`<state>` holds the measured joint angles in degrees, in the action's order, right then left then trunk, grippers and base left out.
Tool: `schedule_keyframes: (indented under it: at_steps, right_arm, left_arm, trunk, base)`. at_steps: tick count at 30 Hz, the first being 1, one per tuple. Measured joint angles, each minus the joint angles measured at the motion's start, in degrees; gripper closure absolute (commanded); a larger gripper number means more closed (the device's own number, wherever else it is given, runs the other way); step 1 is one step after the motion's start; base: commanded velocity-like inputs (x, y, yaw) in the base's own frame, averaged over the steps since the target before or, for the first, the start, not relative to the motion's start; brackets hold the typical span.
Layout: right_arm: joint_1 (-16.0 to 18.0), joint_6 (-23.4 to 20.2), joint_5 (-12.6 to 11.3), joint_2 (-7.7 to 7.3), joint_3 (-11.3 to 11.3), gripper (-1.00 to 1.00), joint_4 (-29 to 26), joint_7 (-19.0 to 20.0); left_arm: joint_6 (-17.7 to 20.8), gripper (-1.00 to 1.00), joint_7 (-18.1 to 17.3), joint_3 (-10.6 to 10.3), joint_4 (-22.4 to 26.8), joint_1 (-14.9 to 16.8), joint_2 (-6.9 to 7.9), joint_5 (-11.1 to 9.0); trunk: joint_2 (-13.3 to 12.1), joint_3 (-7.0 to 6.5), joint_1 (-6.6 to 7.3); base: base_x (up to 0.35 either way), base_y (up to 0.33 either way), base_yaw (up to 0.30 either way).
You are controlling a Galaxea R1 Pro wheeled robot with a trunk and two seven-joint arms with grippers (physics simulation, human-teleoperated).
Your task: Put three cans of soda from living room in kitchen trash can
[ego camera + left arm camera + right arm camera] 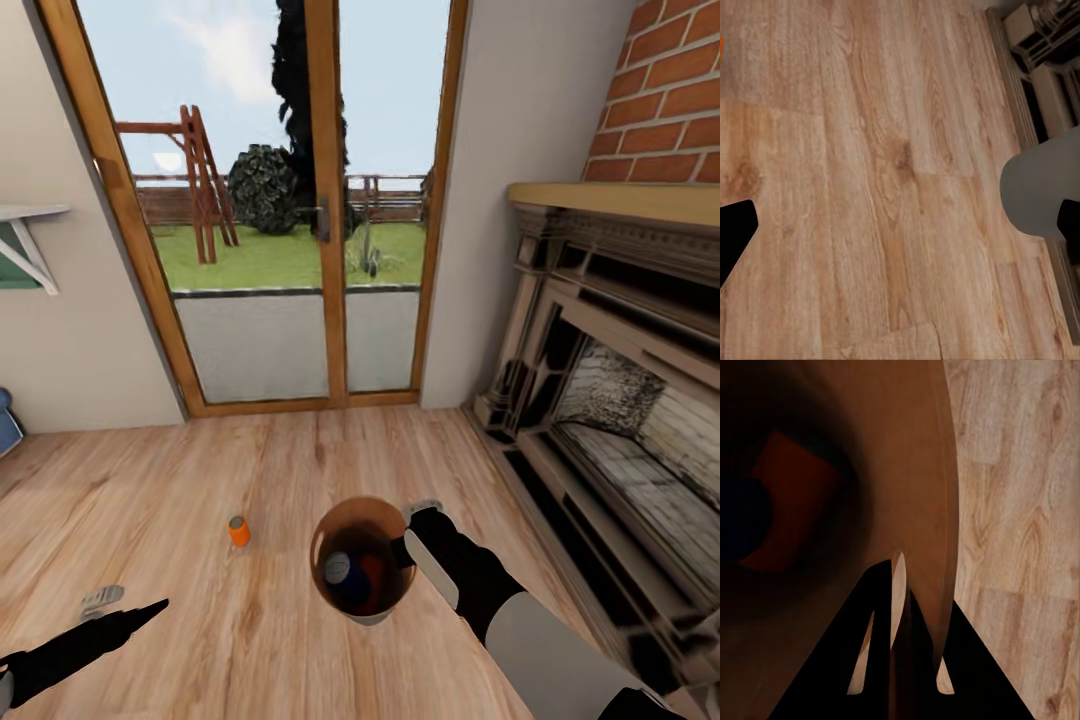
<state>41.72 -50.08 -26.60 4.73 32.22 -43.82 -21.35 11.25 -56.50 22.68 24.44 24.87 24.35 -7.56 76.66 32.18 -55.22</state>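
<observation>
Right gripper (408, 545) clamps the tash can (375, 608) rim

The head camera looks forward and down from standing height over the light wood plank floor (250, 620), facing the wood-framed glass doors (325, 220) at upper centre. The left wrist camera looks straight down at those planks from close above. The right wrist camera sits almost against the copper-brown inside of the small grey round bucket (870, 472), which the head view shows at lower centre (385, 612) and the left wrist view at its right edge (1039, 187).
</observation>
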Motion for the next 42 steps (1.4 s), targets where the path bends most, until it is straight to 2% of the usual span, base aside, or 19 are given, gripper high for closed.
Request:
schedule_keyframes:
  at_steps: [17,42]
  right_arm:
    - [0.0,-0.05,0.18,0.0,0.0,1.0,0.07,0.0]
    - [0.0,-0.05,0.16,0.0,0.0,1.0,0.15,0.0]
  left_arm:
    - [0.0,-1.0,0.07,0.0,0.0,0.0,0.0,0.0]
    - [0.0,-1.0,0.07,0.07,0.0,0.0,0.01,0.0]
  trunk:
    - [0.0,0.0,0.0]
    - [0.0,0.0,0.0]
  base:
    - [0.346,0.029,0.001]
    - [0.331,0.138,0.0]
